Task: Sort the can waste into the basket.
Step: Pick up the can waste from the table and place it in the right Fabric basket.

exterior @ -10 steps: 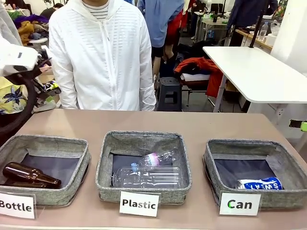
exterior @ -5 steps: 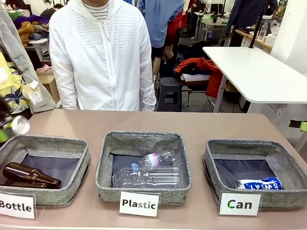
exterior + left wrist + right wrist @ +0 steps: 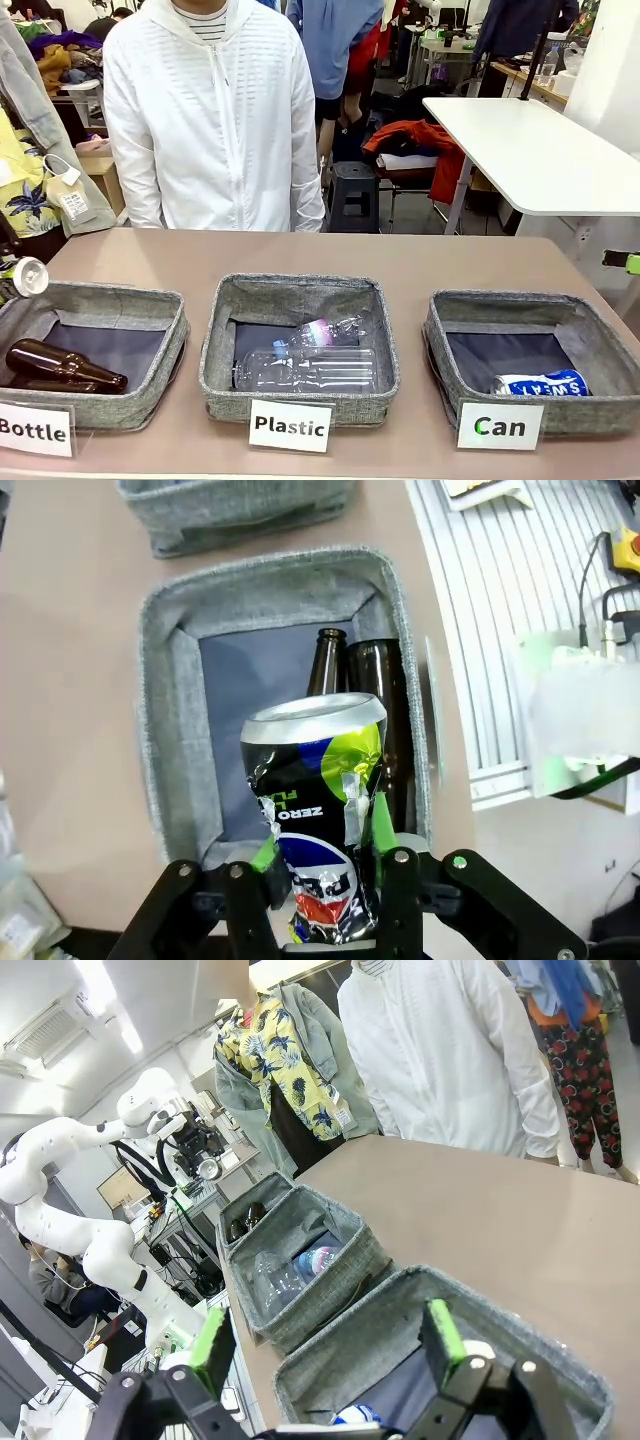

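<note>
Above the Bottle basket: my left pincer clenches the crushed can.
My right pincer gapes empty over the desk's Can basket; blue can inside.

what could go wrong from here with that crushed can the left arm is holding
1. The left gripper holds the crushed can right above the basket with the brown bottles. Letting go here would likely sort it wrongly.
2. The Can basket sits at the far right, so the carry probably passes over the Plastic basket; a slip could drop it there.
3. The fingers pinch a dented lower part, so the grip may shift.
</note>
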Robot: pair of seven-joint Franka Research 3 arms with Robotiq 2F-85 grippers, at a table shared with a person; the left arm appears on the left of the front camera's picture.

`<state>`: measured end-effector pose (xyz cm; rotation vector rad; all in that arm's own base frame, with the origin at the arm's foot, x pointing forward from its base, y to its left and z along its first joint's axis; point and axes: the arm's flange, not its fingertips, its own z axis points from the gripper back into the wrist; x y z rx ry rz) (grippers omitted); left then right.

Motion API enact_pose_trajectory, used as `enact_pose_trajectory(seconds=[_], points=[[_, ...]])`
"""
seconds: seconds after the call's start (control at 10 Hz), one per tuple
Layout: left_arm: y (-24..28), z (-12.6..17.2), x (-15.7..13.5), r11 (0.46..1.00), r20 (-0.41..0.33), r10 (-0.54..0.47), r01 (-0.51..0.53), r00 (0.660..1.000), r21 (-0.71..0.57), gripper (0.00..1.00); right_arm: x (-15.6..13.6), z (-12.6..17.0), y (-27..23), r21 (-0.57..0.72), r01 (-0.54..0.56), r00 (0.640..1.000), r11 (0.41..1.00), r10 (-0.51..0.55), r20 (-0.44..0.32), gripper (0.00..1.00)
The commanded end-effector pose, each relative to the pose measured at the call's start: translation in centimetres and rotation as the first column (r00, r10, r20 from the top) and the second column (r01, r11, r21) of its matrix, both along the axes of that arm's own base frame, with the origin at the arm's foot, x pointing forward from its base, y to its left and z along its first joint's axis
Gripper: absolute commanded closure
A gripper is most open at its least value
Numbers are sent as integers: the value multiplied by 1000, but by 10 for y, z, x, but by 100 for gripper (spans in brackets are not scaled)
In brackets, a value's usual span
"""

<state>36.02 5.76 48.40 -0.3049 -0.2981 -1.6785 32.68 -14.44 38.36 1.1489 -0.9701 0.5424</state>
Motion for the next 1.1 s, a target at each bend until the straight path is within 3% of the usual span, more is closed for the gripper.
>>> enact_pose_trajectory(seconds=[0.0, 0.1, 0.2, 0.3, 0.5, 0.7, 0.8, 0.9, 1.0], points=[[-1, -2, 1, 1000, -3, -5, 5, 1000, 7, 69, 0, 0, 0, 0, 0, 1000, 1000, 0, 0, 0], [-59, 19, 7, 994, 17, 48, -46, 999, -97, 69, -10, 26, -5, -107, 23, 992, 994, -36, -118, 0], [-122, 40, 9, 985, -8, -31, 29, 999, -169, 69, -21, 45, -19, -221, 69, 980, 973, -108, -166, 0], [-179, 54, 12, 986, 22, -54, 57, 998, -158, 69, -34, 62, -37, -319, 153, 945, 935, -233, -229, 0], [-287, 70, 15, 985, 88, -99, 111, 991, -134, 69, -70, 103, -87, -419, 306, 892, 855, -412, -189, 0], [-391, 62, 21, 987, 112, -69, 84, 991, -136, 69, -113, 121, -124, -558, 261, 879, 788, -433, -199, 0], [-446, 53, 19, 985, 137, -66, 86, 988, -149, 69, -130, 120, -138, -579, 251, 876, 776, -436, -204, 0], [-492, 37, 17, 980, 77, -106, 117, 991, -163, 69, -142, 114, -151, -575, 243, 876, 781, -431, -215, 0], [-548, 16, 19, 979, 98, -82, 99, 992, -178, 69, -153, 101, -165, -521, 280, 873, 806, -440, -212, 0]])
